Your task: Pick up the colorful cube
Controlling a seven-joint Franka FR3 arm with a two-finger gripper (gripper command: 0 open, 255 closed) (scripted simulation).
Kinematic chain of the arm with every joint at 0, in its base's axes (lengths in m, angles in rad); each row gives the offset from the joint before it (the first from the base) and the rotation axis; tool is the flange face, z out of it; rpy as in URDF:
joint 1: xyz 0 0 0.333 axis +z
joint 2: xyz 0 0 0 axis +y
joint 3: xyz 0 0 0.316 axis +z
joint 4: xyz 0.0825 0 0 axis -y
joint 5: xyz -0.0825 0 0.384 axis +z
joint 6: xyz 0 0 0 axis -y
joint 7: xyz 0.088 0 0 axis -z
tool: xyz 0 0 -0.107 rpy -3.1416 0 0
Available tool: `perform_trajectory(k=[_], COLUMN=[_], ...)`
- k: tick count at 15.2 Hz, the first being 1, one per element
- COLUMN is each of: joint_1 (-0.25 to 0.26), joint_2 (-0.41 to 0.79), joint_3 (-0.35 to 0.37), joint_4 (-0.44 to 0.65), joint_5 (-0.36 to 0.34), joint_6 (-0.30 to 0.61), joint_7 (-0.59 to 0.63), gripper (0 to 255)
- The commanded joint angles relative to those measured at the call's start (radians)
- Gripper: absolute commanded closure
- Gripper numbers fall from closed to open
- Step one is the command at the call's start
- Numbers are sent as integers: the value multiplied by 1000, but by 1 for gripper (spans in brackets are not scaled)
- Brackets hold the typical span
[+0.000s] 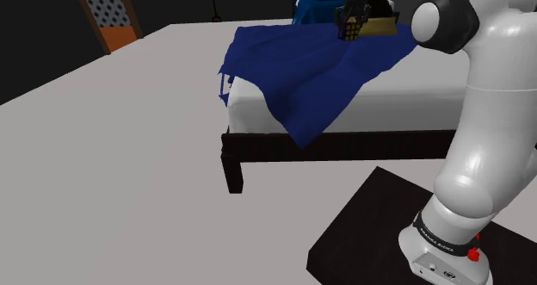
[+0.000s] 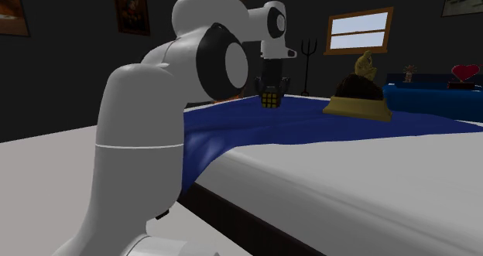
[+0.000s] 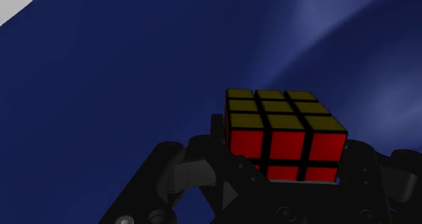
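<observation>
Black stand (image 1: 366, 232) nearest, white arm (image 1: 482, 145) rising from it. Beyond it, bed (image 1: 258, 111): white mattress on dark frame. Blue blanket (image 1: 293, 68) covers most of top and hangs over near edge. Gripper (image 2: 271, 90) over blanket toward bed's far end, fingers clamped on opposite sides of colorful cube (image 3: 284, 131), whose yellow and red faces show. Whether cube clears blanket: cannot tell. Near it, brown mound on gold base (image 2: 357, 92) sits on blanket.

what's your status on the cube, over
Fingers shut on colorful cube. Cube over blue blanket, contact with it unclear. Dark-and-gold ornament stands apart on the bed.
</observation>
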Motion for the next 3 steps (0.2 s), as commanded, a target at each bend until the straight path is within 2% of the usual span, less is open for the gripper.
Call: perform_trajectory(k=[1,3], joint_1=[-11,-12], joint_2=[24,25], joint_3=[-1,-1], joint_4=[65,69], joint_5=[10,10], joint_6=[-42,-45], joint_7=[-3,-3], gripper=[255,255])
